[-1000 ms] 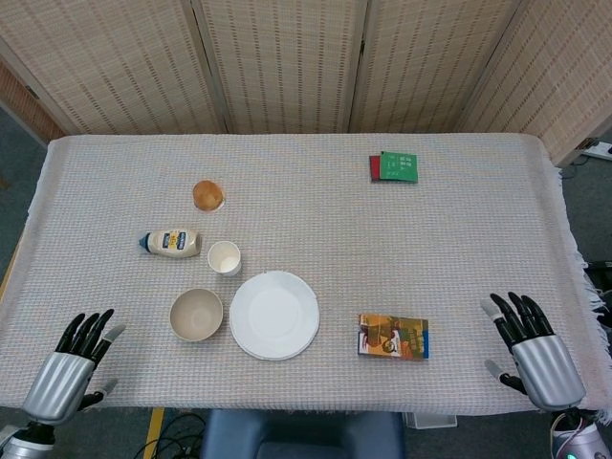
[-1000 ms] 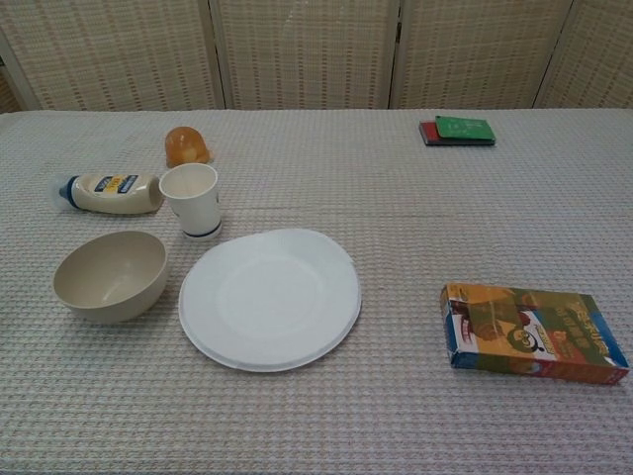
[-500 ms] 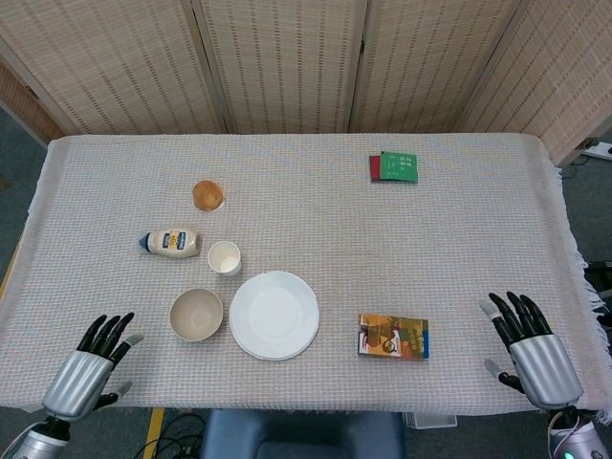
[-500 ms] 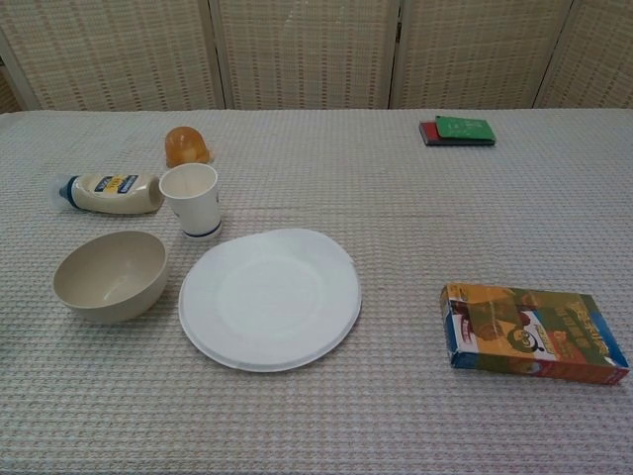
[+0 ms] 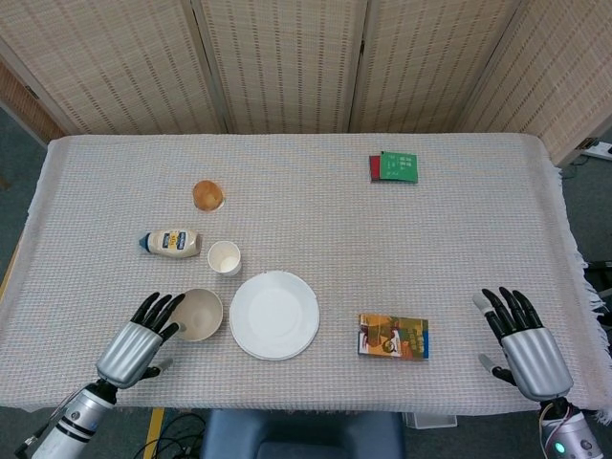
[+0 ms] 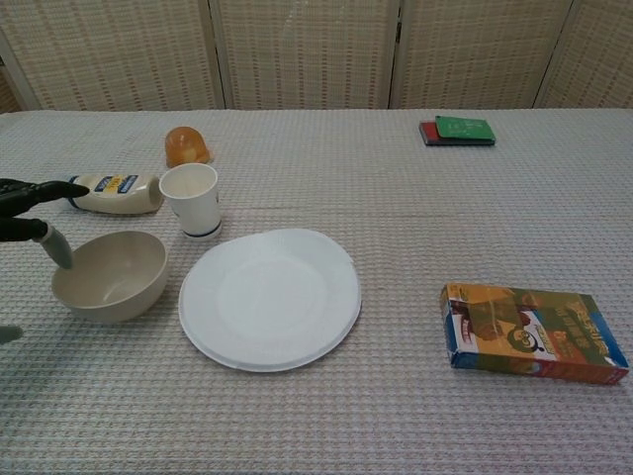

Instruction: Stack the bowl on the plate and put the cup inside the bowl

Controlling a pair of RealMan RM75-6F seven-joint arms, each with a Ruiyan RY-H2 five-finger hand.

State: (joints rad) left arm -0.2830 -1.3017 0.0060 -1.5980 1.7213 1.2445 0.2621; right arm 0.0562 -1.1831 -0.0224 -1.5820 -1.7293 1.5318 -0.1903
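Left hand [image 5: 137, 341] hovers at the near-left rim of the beige bowl [image 5: 198, 313], fingers spread, holding nothing; fingertips [image 6: 54, 188] reach the rim, contact unclear. Bowl sits on the tabletop [image 5: 316, 220] just left of the white plate [image 5: 274, 315], not on it. Paper cup [image 5: 224, 257] stands upright behind both, beside a lying mayonnaise bottle [image 5: 172, 242]. Right hand [image 5: 521, 346] at the near-right edge, fingers apart, empty, well clear of the snack box [image 5: 393, 337].
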